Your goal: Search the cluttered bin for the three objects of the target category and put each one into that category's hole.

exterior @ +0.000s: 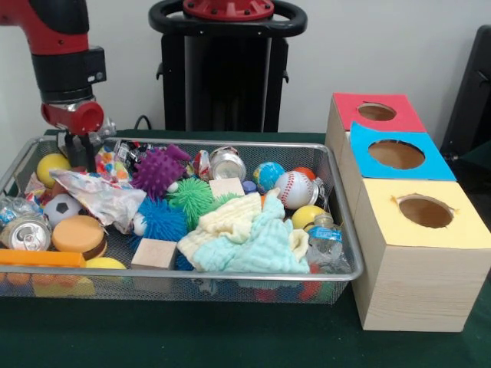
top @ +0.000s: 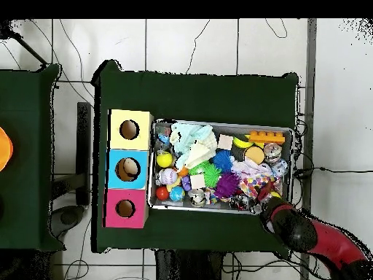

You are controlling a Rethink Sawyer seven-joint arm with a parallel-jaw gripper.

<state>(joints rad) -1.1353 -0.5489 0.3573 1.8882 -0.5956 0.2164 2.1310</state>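
A wire mesh bin [exterior: 341,201] [top: 223,122] holds mixed clutter. Among it are a baseball [exterior: 295,189] [top: 167,176], a globe ball [exterior: 268,175], a yellow ball [exterior: 51,168], a soccer ball [exterior: 61,208], purple [exterior: 159,170], green [exterior: 192,199] and blue [exterior: 161,221] spiky balls, two cans [exterior: 226,162] [exterior: 24,231], wooden blocks [exterior: 153,253] and pale cloths [exterior: 245,234] [top: 191,142]. My gripper [exterior: 77,153] [top: 262,198] reaches down into the bin's far left corner in the front view, beside the yellow ball and above a crumpled wrapper [exterior: 100,195]. Nothing shows in its grasp.
To the right of the bin in the front view stands a row of three boxes, each with a round hole on top: red [exterior: 376,112] [top: 125,208], blue [exterior: 397,154] [top: 127,169] and yellow [exterior: 426,211] [top: 130,130]. A toy burger [exterior: 79,235], an orange brick [exterior: 38,258] and a plastic bottle [exterior: 326,239] also lie in the bin.
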